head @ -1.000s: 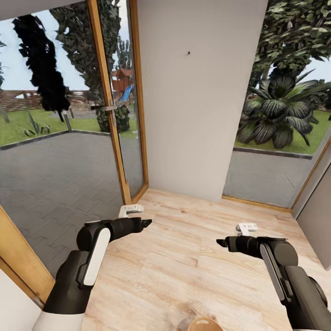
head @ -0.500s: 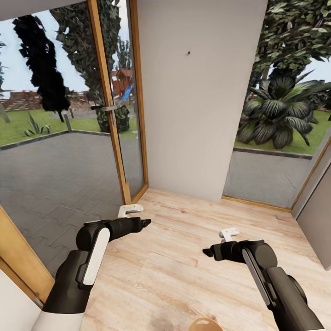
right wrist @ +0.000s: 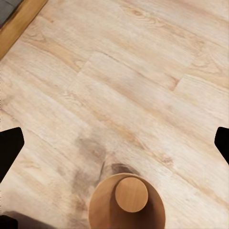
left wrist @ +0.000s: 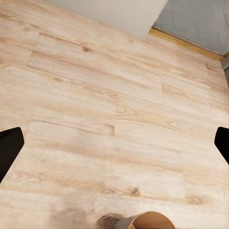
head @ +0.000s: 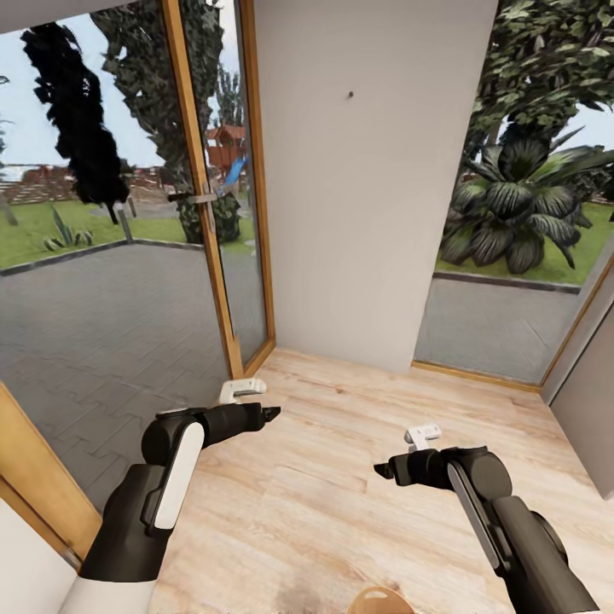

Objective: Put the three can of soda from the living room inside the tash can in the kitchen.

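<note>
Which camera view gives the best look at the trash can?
The right wrist view: the trash can shows its round rim and brown inside from above, on the wooden floor. The left wrist view and head view catch merely part of its rim at the picture edge.

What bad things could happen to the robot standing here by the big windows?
1. The left gripper hangs close to the wood-framed glass door; turning could bump it.
2. The trash can sits on the wooden floor right below the robot, so rolling forward might knock it over.
3. Both grippers look open and hold no soda cans, so the job may take long.
</note>
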Controlling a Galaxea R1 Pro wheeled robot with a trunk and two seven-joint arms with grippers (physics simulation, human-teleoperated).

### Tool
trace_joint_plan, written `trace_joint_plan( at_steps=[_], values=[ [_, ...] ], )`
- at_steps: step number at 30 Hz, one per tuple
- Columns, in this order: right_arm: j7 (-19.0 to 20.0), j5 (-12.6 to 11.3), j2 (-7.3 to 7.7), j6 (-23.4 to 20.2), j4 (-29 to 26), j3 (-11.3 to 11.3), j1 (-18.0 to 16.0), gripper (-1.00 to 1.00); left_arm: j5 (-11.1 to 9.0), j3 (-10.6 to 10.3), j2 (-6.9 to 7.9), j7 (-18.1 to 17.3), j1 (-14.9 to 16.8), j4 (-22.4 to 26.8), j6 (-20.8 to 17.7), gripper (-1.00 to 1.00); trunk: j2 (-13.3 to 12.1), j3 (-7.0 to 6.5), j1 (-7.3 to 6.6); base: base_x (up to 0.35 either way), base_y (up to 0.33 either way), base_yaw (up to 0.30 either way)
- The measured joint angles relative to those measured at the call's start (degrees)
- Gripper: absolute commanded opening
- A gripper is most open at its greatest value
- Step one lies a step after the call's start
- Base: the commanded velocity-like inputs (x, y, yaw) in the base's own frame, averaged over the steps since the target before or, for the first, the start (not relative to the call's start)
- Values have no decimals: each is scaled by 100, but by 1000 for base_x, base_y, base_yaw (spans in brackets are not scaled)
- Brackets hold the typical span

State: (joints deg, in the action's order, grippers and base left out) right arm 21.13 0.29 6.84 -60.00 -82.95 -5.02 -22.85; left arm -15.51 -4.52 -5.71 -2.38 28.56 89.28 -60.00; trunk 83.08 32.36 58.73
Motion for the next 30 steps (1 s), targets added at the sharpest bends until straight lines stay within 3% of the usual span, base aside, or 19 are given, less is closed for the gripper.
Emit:
trace_joint_plan(
  at_steps=[8, 18, 24, 30],
  values=[
    [-10, 1, 2, 0, 116, 17, 0, 100, 10, -10, -1, 0, 0, -2, 0, 100, 0, 69, 0, 0, 0, 0],
    [-24, 11, 9, 0, 1136, 50, 1, 100, 26, -27, -8, 17, 0, -6, 0, 100, 0, 161, 0, 0, 0, 0],
    [-33, 9, -4, 0, 1765, 49, 1, 100, 36, -39, -8, 966, 0, -7, 0, 100, 0, 217, 0, 0, 0, 0],
    [-64, 19, -9, 143, 2715, 43, -1, 100, 21, -47, -9, 1329, 0, -63, 0, 100, 0, 272, 0, 0, 0, 1]
  ],
)
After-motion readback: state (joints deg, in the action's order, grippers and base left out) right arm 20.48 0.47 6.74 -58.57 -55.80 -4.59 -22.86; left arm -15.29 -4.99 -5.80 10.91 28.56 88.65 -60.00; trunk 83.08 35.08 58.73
